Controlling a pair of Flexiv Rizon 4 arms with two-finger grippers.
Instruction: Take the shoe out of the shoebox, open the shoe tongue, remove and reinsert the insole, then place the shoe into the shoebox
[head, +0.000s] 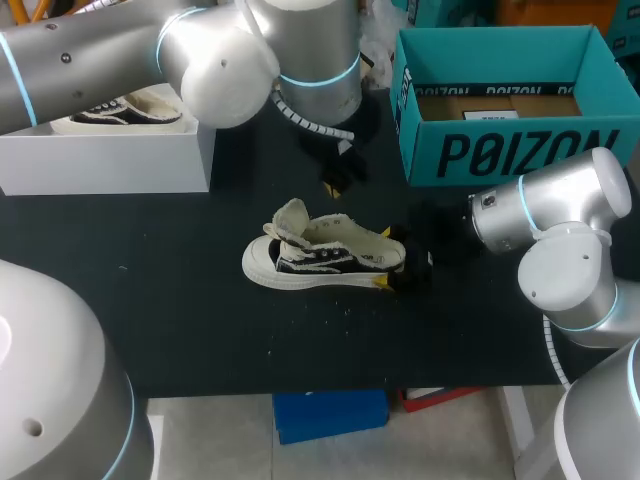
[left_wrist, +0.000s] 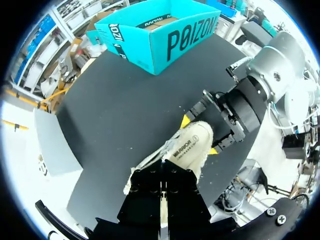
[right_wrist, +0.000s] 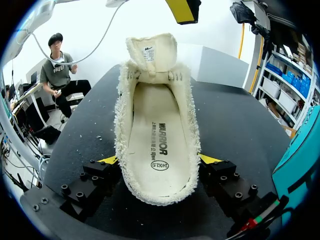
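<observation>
Shoe (head: 325, 255) is out of the shoebox, mid-surface, toe toward the robot's left and heel toward the right arm. Can't tell if the sole is fully down on the surface (head: 200, 320) or slightly lifted.

Right pincer (right_wrist: 159, 160): closed on the heel end. One yellow tip presses each side of the shoe, spread only as wide as the heel.

Tongue (right_wrist: 150, 50) is pulled up and stands at the far end of the opening, seen from the right wrist. Insole (right_wrist: 157, 135) sits inside the shoe, lying flat along the footbed with its printed side up. The shoe collar has a frayed cream edge.

Left pincer (head: 336, 178): hangs above the surface just behind the shoe, on the side away from the robot, apart from the shoe. It's closed. Nothing is visibly in it. From the left wrist, the shoe's heel and the right pincer are straight ahead of it.

Containers:
- Teal shoebox (head: 520, 150): back right of the surface, open top, well apart from the shoe. Only a brown cardboard liner (head: 495, 103) shows inside.
- White box (head: 100, 155): back left, with a second shoe (head: 120, 110), black and white, lying in it.

A few white crumbs (head: 345, 305) sit on the surface in front of the shoe.
</observation>
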